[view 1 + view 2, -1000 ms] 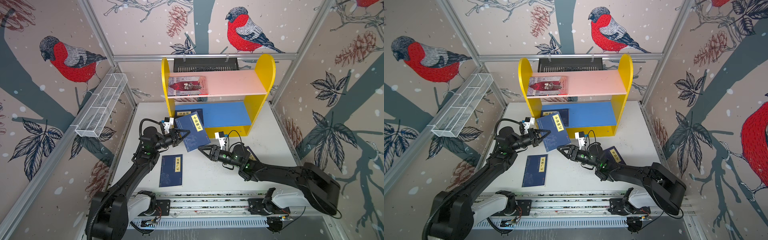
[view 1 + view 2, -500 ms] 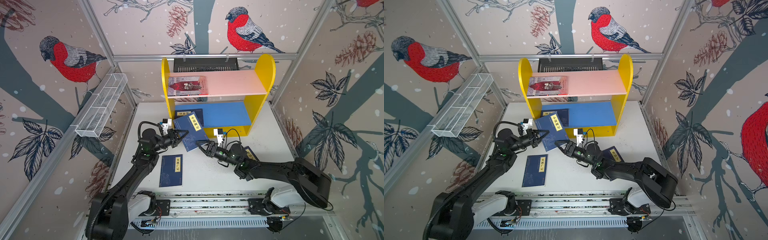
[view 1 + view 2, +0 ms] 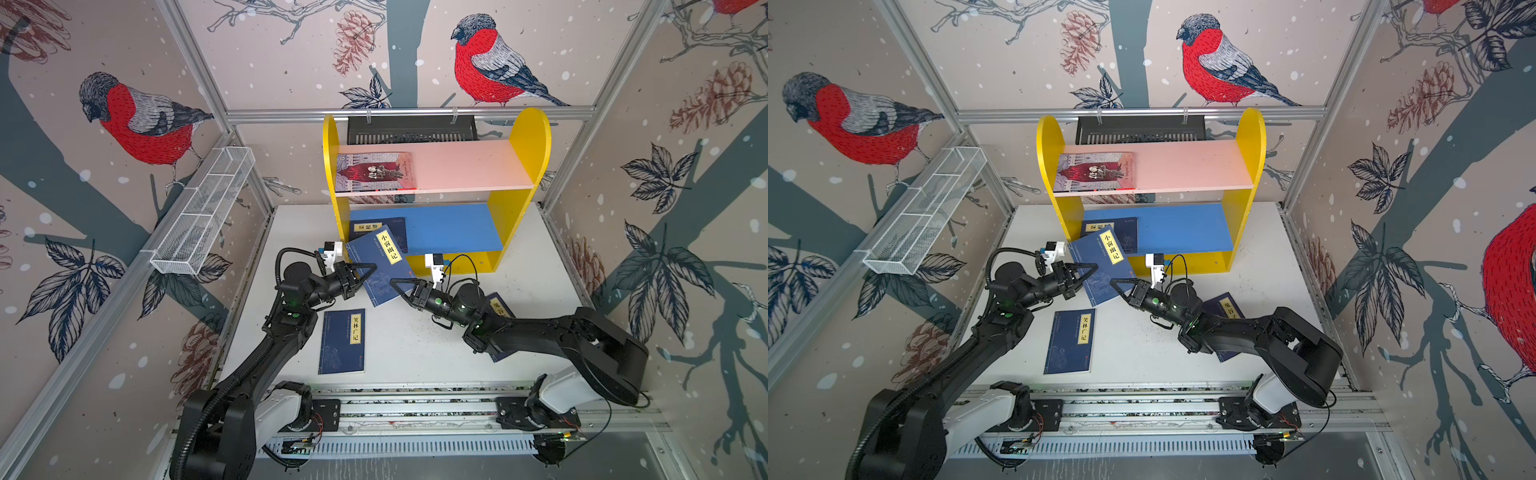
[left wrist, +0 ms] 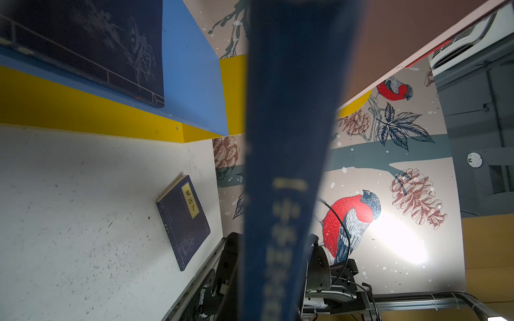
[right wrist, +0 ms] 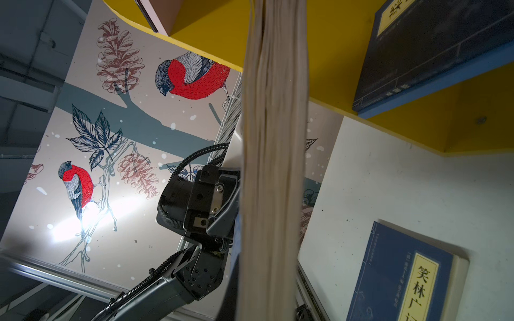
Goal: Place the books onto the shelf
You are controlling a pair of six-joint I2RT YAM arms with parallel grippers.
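Item: held book (image 3: 380, 266), labelled 小窗幽记, tilting just before the shelf (image 3: 521, 137). My left gripper (image 3: 368, 270) is clenching its spine; my right gripper (image 3: 395, 285), spread and apart a second ago, is now clamping its page edge. Lying before the shelf: 笑林广记 book (image 3: 343, 340), 鬼谷子 book (image 4: 183, 222).

Chinese titles on yellow cover labels (image 3: 356, 328).
The raised book (image 3: 380, 272) reads 小窗幽记; the flat middle book (image 3: 341, 345) reads 笑林广记; the right-hand book (image 4: 183, 222), in the left wrist view, reads 鬼谷子.
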